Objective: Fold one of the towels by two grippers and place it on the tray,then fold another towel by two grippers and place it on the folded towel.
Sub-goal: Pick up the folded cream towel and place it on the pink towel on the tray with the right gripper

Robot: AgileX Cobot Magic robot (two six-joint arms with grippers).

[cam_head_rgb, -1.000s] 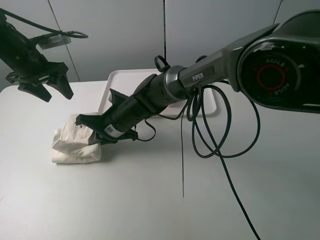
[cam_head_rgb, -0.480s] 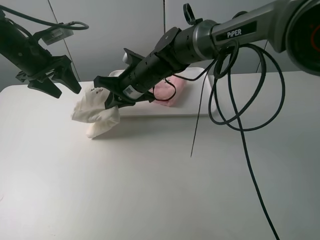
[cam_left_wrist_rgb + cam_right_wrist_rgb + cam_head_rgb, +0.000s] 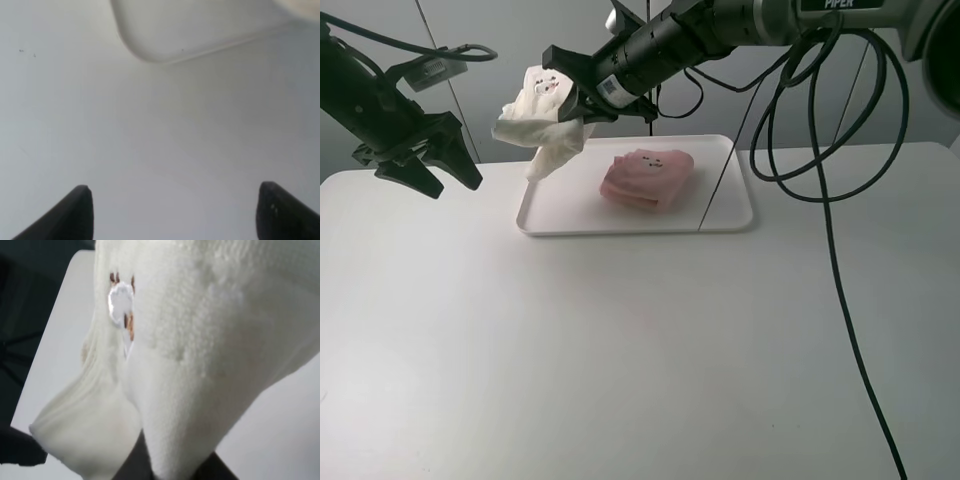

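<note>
**Cream towel held in the air beside the tray, pink towel folded inside it**

The wide white table (image 3: 620, 350) carries everything in the scene. On its far half lies the white shallow rectangular plastic tray (image 3: 720, 215) with rounded corners and a low rim, its long side running across the exterior high view.

The dark jointed right arm (image 3: 720, 25) reaches in from the upper right and across the middle, with black cables (image 3: 820, 180) looping down from it over the table. Its black two-fingered right pincer (image 3: 565, 95) is clamped narrow on the cream-white terry towel (image 3: 540, 125), which hangs bunched and clear of the table, above the tray's left end and near its far left corner. The right wrist view shows that towel (image 3: 200, 340) filling the picture, with a small printed mark on its cloth.

The left arm (image 3: 360, 95) stands at the left of the table, well apart from the tray. Its left pincer (image 3: 435, 165) is spread wide and holds nothing; the left wrist view shows its two dark fingertips (image 3: 75, 212) far apart above bare table.

The pale pink terry towel (image 3: 648, 178) lies folded inside the tray, near its middle.
</note>
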